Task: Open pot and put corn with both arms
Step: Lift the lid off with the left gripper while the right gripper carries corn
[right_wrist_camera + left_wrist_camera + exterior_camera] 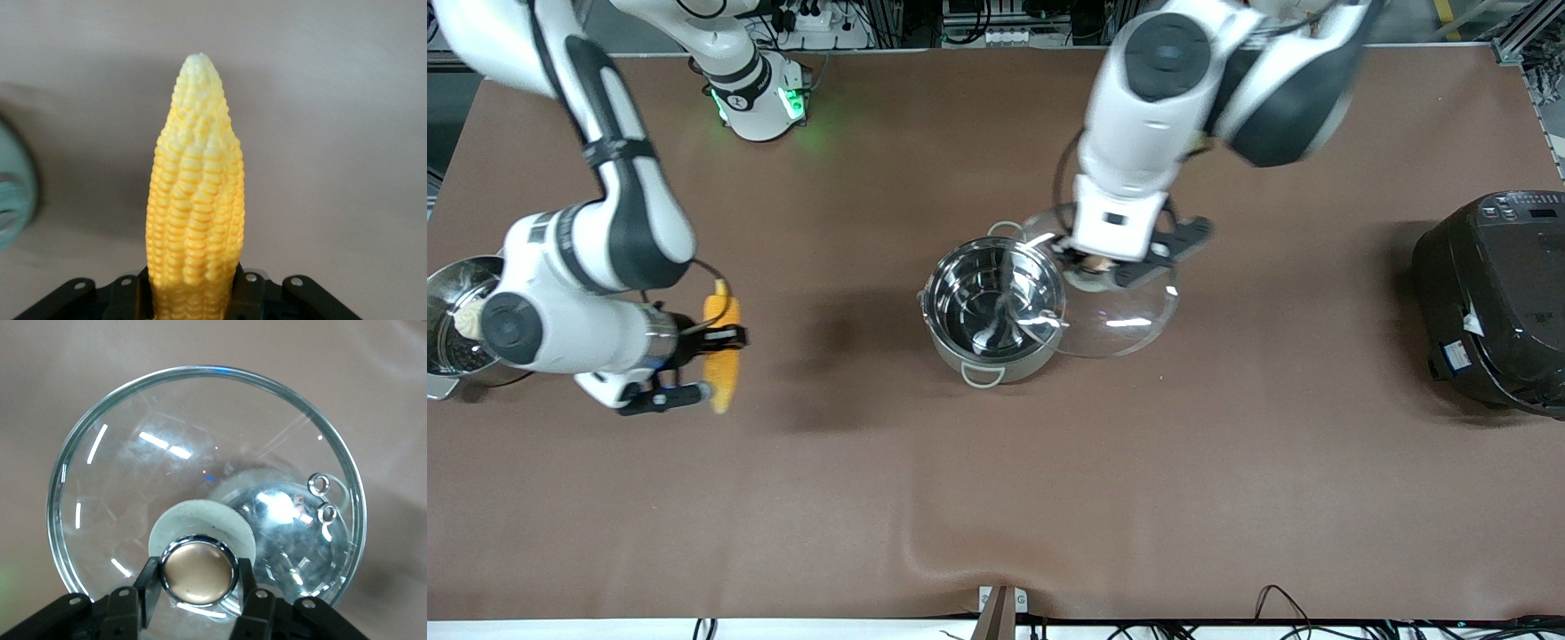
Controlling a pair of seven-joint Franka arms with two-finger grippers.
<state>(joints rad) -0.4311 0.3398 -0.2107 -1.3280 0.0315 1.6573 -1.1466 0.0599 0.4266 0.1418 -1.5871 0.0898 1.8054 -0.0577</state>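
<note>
The steel pot (991, 307) stands open in the middle of the table, empty inside. My left gripper (1096, 265) is shut on the copper-coloured knob (198, 572) of the glass lid (1134, 311). It holds the lid up beside the pot, toward the left arm's end, with the lid's edge over the pot's rim. In the left wrist view the pot (287, 520) shows through the lid (133, 467). My right gripper (710, 364) is shut on the yellow corn (724, 313) above bare table toward the right arm's end. In the right wrist view the corn (197, 200) points away from the gripper (193, 297).
A steel steamer pot (445, 347) with a white bun (467, 317) stands at the right arm's end of the table, partly under that arm. A big black cooker (1494, 302) stands at the left arm's end. A brown mat (996, 498) covers the table.
</note>
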